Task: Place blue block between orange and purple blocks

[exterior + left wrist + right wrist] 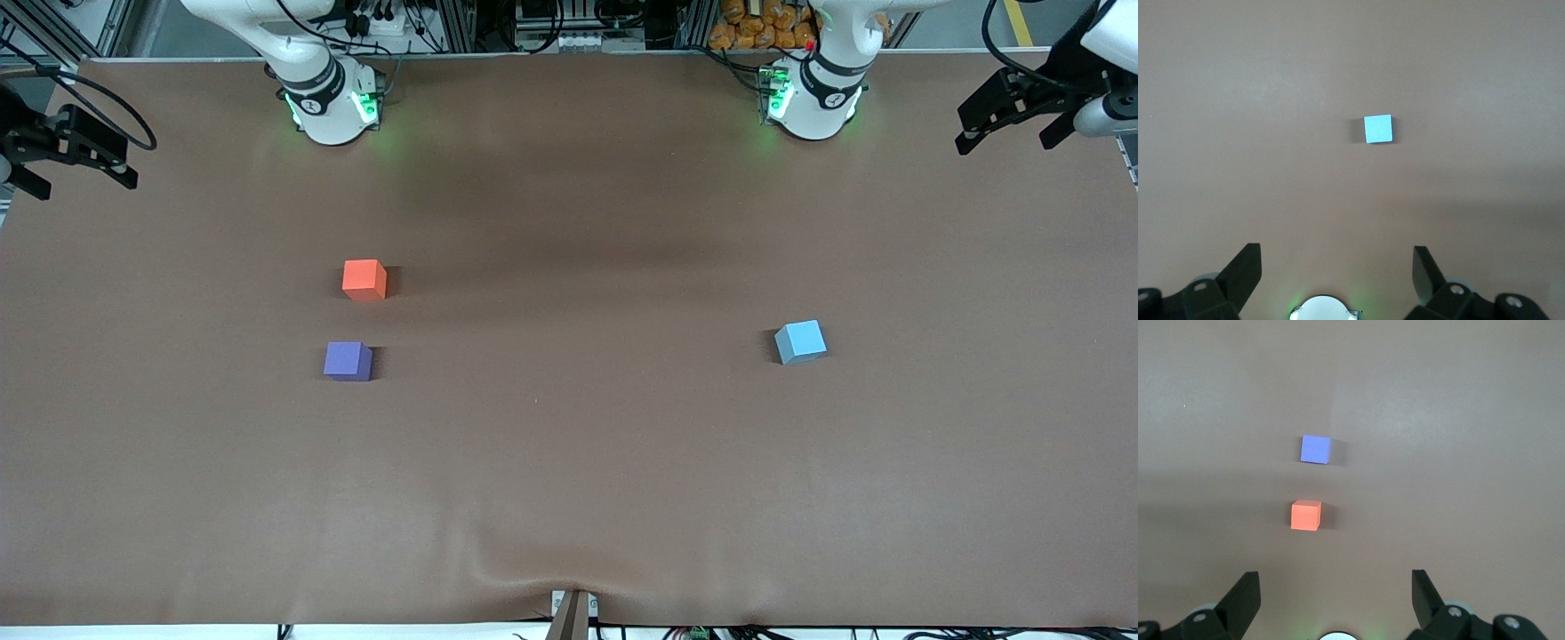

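A wide brown table cover fills the scene, with a slight ripple at the edge nearest the front camera. Two white Franka arms stand at the edge farthest from that camera: the right arm's base and the left arm's base, each glowing green at its foot.

Both arms wait, raised and drawn out to the ends of the table. The left gripper hangs above the left arm's end of the table, its black fingers spread wide with nothing between them. The right gripper hangs over the right arm's end of the table, its fingers likewise spread and empty.

Three small matte cubes of equal size rest on the cover. The blue block sits alone toward the left arm's end of the table, turned slightly askew, well apart from the other two. The orange block and the purple block sit toward the right arm's end, near each other but not touching; the purple one lies nearer to the front camera than the orange one, with a bare gap of cover between them. The blue block has not been placed in that gap.
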`<move>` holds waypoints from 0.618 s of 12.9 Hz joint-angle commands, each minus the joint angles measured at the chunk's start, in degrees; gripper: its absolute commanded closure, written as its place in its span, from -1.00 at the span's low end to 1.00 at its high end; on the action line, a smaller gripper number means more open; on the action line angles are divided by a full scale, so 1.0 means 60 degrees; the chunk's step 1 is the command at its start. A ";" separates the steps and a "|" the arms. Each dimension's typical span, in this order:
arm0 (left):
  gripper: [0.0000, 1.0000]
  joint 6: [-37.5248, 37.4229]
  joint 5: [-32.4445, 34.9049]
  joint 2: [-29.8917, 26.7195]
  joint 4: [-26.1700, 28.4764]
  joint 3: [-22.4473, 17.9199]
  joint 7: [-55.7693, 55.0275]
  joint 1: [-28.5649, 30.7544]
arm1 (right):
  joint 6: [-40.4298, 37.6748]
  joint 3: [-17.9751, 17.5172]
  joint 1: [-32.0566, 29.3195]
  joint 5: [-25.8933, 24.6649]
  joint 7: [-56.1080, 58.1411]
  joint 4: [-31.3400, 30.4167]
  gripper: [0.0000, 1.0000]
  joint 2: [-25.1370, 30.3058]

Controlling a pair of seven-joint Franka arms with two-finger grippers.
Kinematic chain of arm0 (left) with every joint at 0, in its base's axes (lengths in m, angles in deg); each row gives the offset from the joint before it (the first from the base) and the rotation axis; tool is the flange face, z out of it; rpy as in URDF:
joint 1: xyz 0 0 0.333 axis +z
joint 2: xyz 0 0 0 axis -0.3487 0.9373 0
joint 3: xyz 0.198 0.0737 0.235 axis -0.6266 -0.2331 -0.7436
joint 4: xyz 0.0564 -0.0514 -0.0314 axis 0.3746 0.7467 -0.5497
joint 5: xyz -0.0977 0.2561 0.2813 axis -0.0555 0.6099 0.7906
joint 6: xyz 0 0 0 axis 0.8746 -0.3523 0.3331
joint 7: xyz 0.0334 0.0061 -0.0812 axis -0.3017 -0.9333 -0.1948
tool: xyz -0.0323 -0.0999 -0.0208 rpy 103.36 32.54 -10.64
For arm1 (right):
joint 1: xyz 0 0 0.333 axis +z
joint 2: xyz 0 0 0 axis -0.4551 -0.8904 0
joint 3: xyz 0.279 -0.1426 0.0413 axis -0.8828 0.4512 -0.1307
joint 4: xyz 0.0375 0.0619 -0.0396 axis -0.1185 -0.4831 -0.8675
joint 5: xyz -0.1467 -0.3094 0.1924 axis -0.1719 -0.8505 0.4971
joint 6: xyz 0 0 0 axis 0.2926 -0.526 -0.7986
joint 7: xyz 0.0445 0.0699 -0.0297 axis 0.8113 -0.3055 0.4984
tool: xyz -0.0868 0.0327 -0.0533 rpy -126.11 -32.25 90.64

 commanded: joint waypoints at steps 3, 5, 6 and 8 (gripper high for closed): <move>-1.00 -0.0231 0.0173 0.0095 -0.0302 -0.0340 0.1169 0.0101 | 0.0010 -0.0018 -0.0021 0.0026 0.0006 -0.0092 -1.00 0.0158; -1.00 -0.0245 0.0116 0.0109 -0.0492 -0.0589 0.1288 0.0101 | 0.0010 -0.0018 -0.0021 0.0026 0.0006 -0.0092 -1.00 0.0158; -1.00 -0.0361 0.0115 0.0124 -0.0478 -0.0720 0.1317 0.0101 | 0.0010 -0.0018 -0.0007 0.0026 0.0006 -0.0092 -1.00 0.0158; -1.00 -0.0582 0.0115 0.0124 -0.0464 -0.0751 0.1405 0.0087 | 0.0010 -0.0018 -0.0006 0.0026 0.0006 -0.0092 -1.00 0.0158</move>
